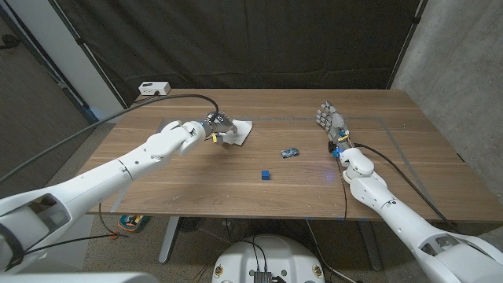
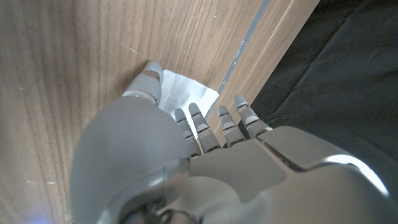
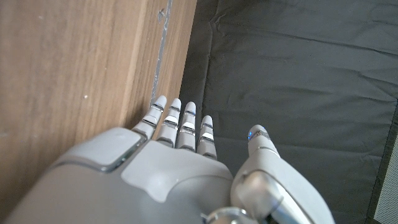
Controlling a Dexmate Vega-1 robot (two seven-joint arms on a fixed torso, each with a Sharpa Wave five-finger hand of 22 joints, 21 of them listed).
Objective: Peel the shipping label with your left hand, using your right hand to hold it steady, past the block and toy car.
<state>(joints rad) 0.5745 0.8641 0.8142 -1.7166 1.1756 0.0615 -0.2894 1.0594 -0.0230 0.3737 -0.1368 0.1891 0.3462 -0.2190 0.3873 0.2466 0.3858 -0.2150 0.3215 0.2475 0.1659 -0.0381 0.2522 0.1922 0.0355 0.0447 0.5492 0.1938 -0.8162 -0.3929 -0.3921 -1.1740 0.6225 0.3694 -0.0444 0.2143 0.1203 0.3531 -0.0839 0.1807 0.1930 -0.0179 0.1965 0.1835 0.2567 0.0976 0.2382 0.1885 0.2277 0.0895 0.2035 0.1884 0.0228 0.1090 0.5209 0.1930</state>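
Lay under the left hand (image 1: 211,128), the shipping label (image 1: 239,131), touched not visibly gripped; well beyond the toy car (image 1: 290,152), right hand (image 1: 331,121) empty, spread.

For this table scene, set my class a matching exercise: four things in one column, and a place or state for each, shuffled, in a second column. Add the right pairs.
Things:
1. shipping label
2. toy car
3. block
4. right hand

Places or states:
A. blue cube, nearest the table's front edge
B. white sheet under the left hand
C. open, fingers apart, holding nothing
D. small, between the label and the right hand

Pairs: 1-B, 2-D, 3-A, 4-C
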